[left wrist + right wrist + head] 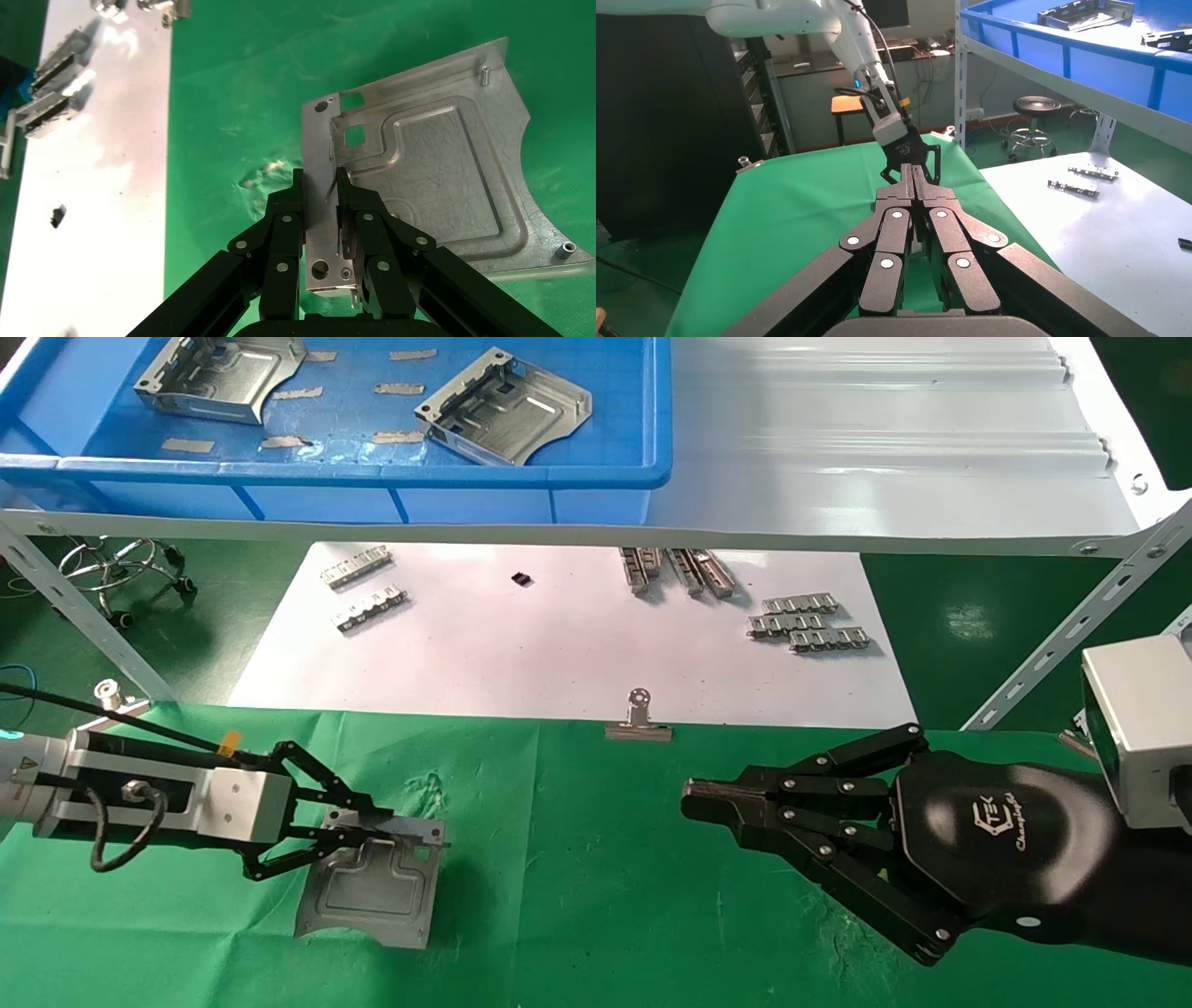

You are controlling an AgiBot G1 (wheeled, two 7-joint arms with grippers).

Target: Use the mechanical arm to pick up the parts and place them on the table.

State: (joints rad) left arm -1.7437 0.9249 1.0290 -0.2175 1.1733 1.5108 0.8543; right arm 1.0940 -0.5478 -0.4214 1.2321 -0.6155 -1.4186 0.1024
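Note:
A silver sheet-metal part [372, 887] is held low over the green table [577, 896] at the front left. My left gripper [372, 829] is shut on its raised side wall. In the left wrist view, the two fingers of the left gripper [320, 179] clamp that wall of the part [436, 168]. Two more parts [219, 374] [507, 407] lie in the blue bin [372, 475] on the shelf. My right gripper [694, 798] is shut and empty, held over the green cloth at the right. It also shows in the right wrist view [912, 172].
A white sheet [559, 654] behind the green cloth holds several toothed metal strips [810, 621]. A silver binder clip [639, 719] sits at its front edge. The pale grey ribbed shelf [885, 449] overhangs it on slanted metal struts [1071, 626].

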